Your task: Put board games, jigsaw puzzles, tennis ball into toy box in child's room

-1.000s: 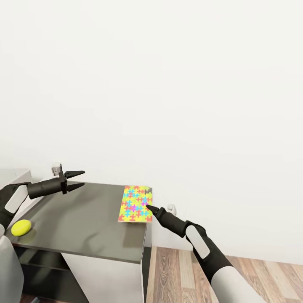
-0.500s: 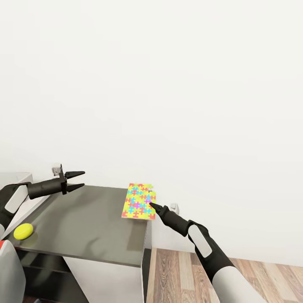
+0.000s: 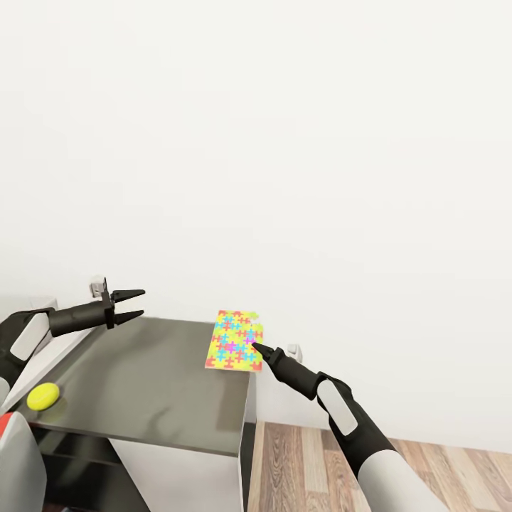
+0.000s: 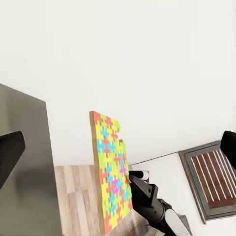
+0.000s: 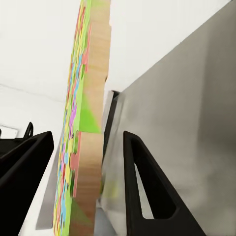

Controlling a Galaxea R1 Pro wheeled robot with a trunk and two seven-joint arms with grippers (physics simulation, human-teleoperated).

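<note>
Dark grey tabletop (image 3: pixel 149 384) against a plain white wall (image 3: pixel 284 142), wood-plank floor (image 3: pixel 306 462) beside it, jigsaw puzzle (image 3: pixel 235 340) at its far corner, gripped edge-on by right hand (image 3: pixel 257 348), tennis ball (image 3: pixel 42 395) near the tabletop's other end, left hand (image 3: pixel 134 303) released above the tabletop.

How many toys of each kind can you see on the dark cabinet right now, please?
Jigsaw puzzles: 0
Tennis balls: 1
Board games: 0
Total: 1 toy

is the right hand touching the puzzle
Cannot tell. In the right wrist view the puzzle sits between the right hand's fingers, a gap showing beside one; the other side is hidden.
</note>
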